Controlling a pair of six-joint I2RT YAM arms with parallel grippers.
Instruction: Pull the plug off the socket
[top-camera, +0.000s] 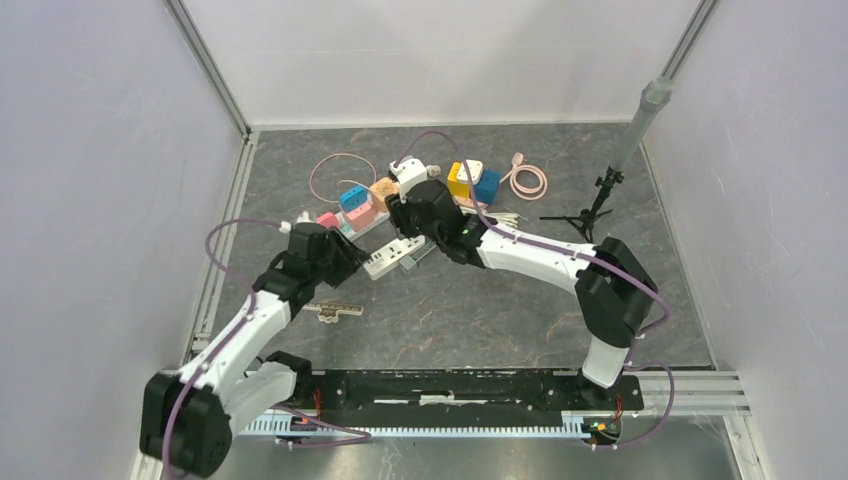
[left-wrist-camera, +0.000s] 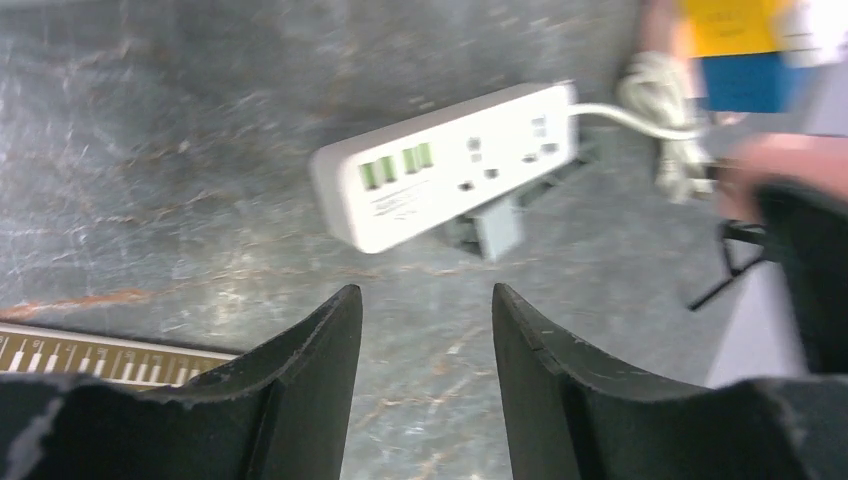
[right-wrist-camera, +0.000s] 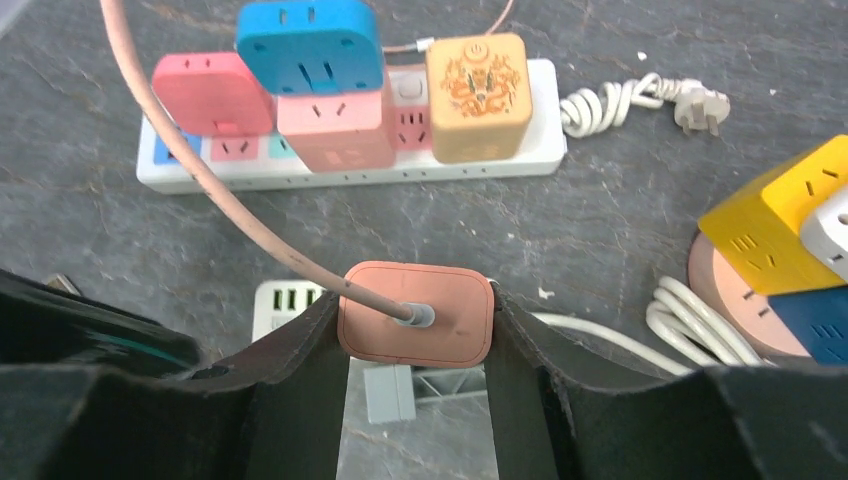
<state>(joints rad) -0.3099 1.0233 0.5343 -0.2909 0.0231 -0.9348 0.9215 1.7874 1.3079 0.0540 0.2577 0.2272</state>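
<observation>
Left hand (left-wrist-camera: 425, 295) hangs half open and empty beside the white power strip (left-wrist-camera: 450, 160) at the middle of the worktop (left-wrist-camera: 150, 150). Right hand (right-wrist-camera: 415, 300) grips the salmon plug (right-wrist-camera: 415, 325), apparently clear of the strip, toward the far edge. Its trailing cord (right-wrist-camera: 230, 200) could snag the neighbouring adapters (right-wrist-camera: 335, 130) and drag them.

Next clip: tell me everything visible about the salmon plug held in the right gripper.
The plug is a salmon-pink, rounded-rectangle block that looks like matte plastic. A grey collar at its middle leads into a pink cable, which curves up and left out of view. The right gripper clamps its two short sides, fingers touching it. Its back faces the wrist camera, so the prongs are hidden. It sits above the white strip, whose sockets look empty in the left wrist view, so it appears unplugged.
</observation>
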